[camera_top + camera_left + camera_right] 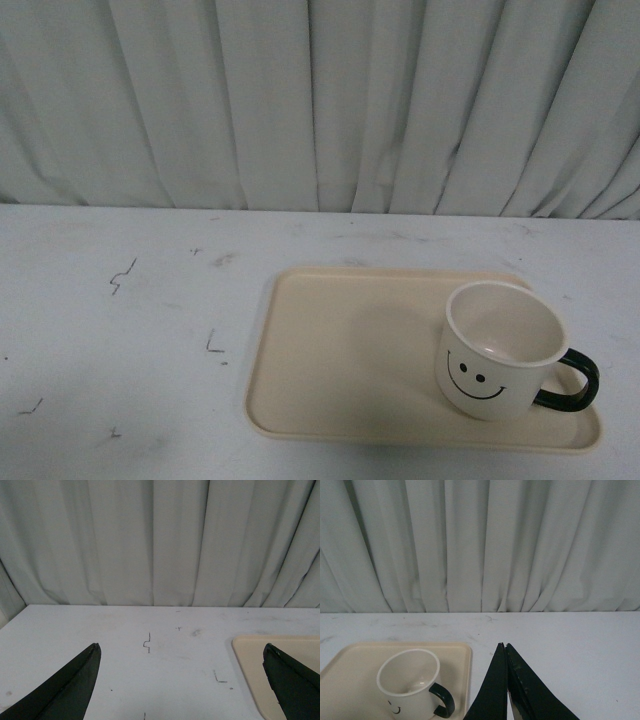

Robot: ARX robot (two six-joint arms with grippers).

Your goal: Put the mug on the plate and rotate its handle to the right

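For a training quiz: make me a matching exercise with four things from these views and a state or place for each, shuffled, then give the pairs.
Column 1:
1. mug
2. handle
3. left gripper
4. right gripper

Column 2:
A. jaws spread wide apart
B. points to the right in the front view
C. jaws pressed together, holding nothing
D. stands upright on the plate

Pairs: 1-D, 2-B, 3-A, 4-C

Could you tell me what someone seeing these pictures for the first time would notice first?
Most likely the cream mug with its drawn smiley face, standing upright on the right end of the beige plate, its black handle pointing right. Behind the white table hangs a pleated pale curtain. The left gripper is open, the right gripper shut.
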